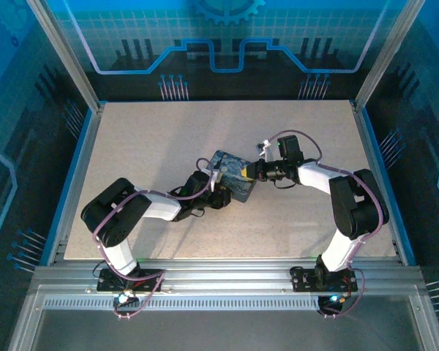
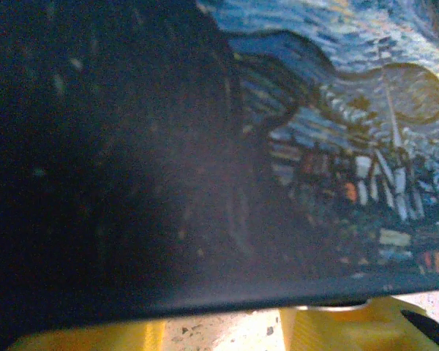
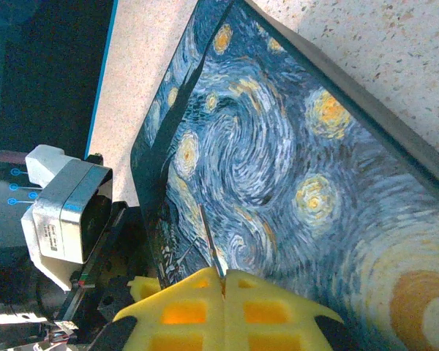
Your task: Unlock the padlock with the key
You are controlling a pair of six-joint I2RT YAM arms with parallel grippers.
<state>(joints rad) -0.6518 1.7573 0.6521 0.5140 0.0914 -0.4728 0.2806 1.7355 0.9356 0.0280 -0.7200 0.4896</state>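
Right now the right hand (image 3: 223,280) is pinching its fingers together on the key (image 3: 211,245), a thin silvery sliver that is sticking out past the fingertips and hovering just over the box's (image 3: 278,168) swirled blue face. The left hand (image 1: 214,182) is pressing in at the box's opposite side; its yellow fingers (image 2: 336,329) are showing apart beneath the box's dark edge, but whether they are actually clamping it I cannot tell. The box is sitting tilted near the middle of the tabletop (image 1: 168,131), between the two hands. Judging from this, the step in hand is steadying the box so the key can be brought to the padlock. Doing it well is likely calling for a firm hold by the left hand first, then a slow approach, with the key kept in line with the keyhole and not scraping the print, since so thin a key could be twisting in the pinch.
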